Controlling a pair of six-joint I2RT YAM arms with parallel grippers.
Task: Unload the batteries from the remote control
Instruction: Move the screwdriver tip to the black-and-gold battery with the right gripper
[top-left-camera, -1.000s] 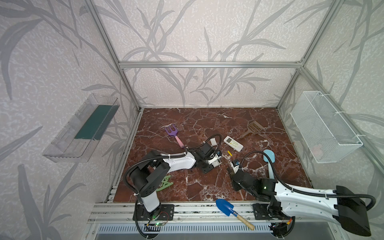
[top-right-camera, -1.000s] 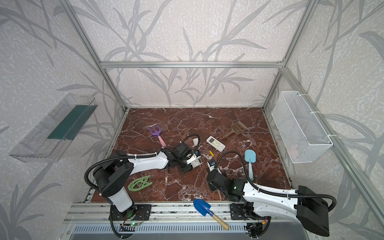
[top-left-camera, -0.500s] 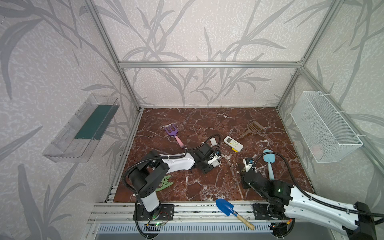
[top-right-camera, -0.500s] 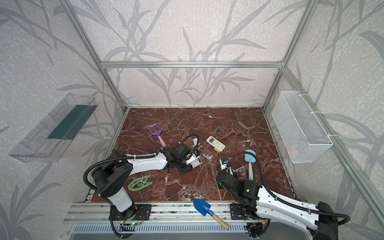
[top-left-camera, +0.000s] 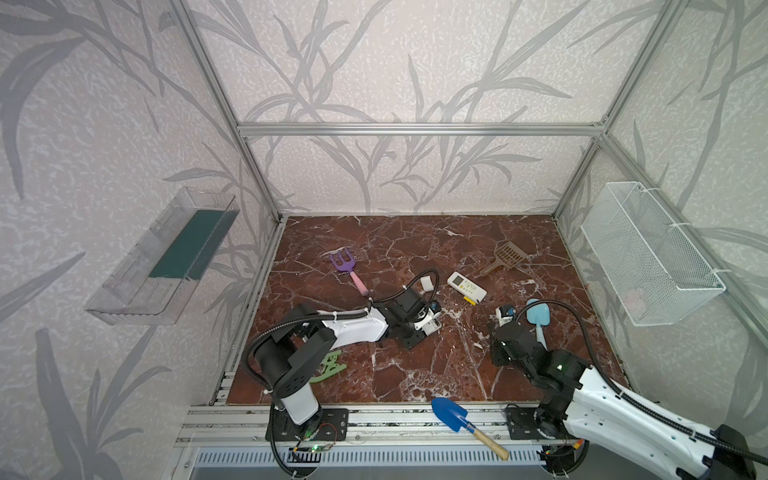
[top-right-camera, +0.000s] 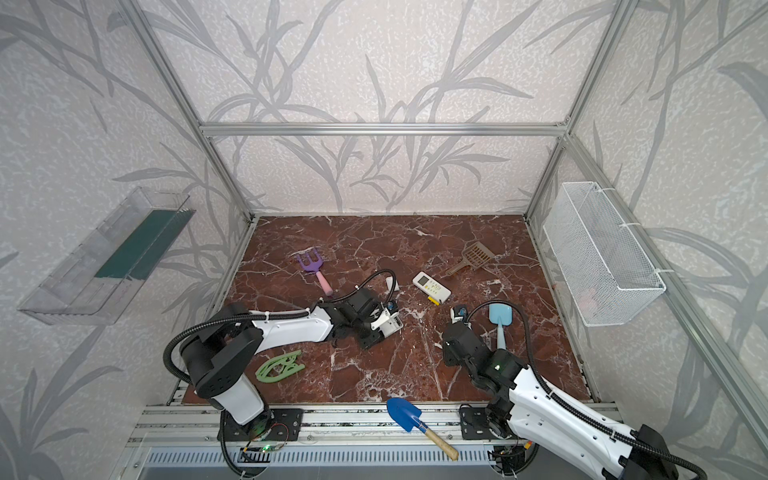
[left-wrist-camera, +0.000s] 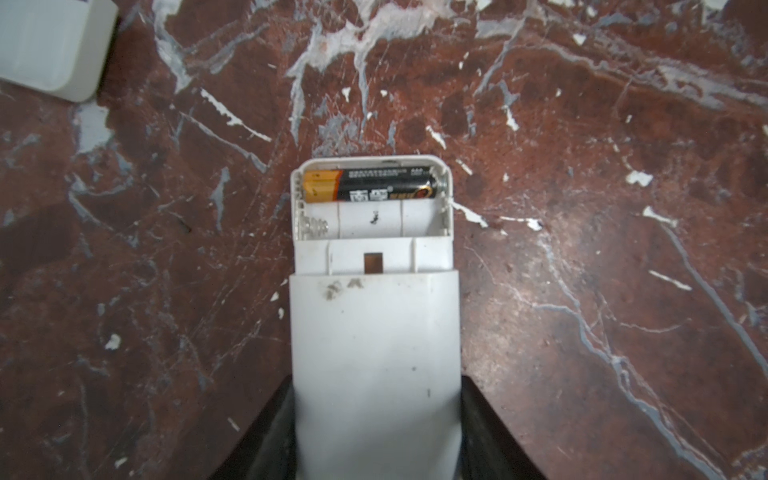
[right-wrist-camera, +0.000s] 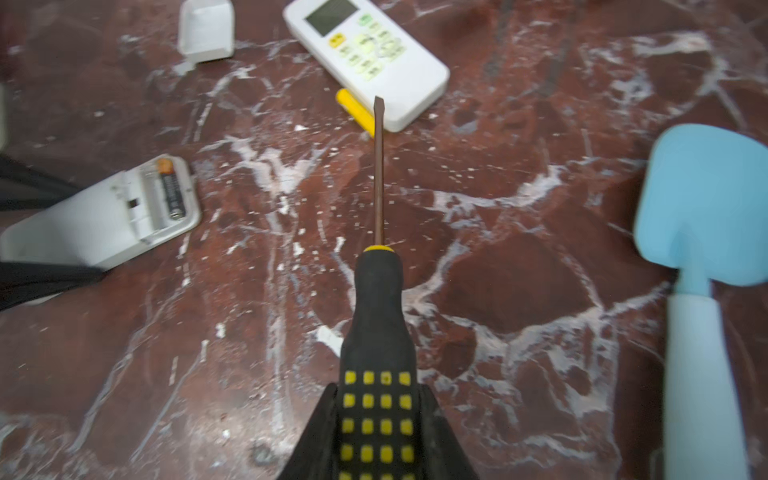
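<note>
– Battery (left-wrist-camera: 370, 185) number two is the job: black and orange, lying crosswise in the end slot of the remote (left-wrist-camera: 374, 353). The slot (left-wrist-camera: 370, 218) next to it is bare, with its spring showing.

– Who holds what?

– The left gripper (left-wrist-camera: 376, 382) pinches the remote by its long sides, open back up. The compartment end sticks out well past the fingers. The right gripper (right-wrist-camera: 376, 399) is clamped on the screwdriver (right-wrist-camera: 378, 299) handle, blade pointing forward.

– Where is the blade?

– Off target. In the right wrist view its tip (right-wrist-camera: 378, 99) overlaps the edge of the other remote (right-wrist-camera: 365, 54) and a loose yellow battery (right-wrist-camera: 355, 110) lying against it on the table (right-wrist-camera: 519, 270). The held remote is well apart from the tip. So the seated battery is beyond the left fingers and nowhere near the right ones.

– How would you do it well?

– Swing the tip over to the open compartment and come in low. Slip the blade under the orange end and lever up gently, so the battery rolls into the bare slot instead of jumping out. The left grip should be firm and the remote flat, since prying at the far end will likely try to pivot it.

– Risks?

– The blade may skate off the round casing, or jab the spring.
</note>
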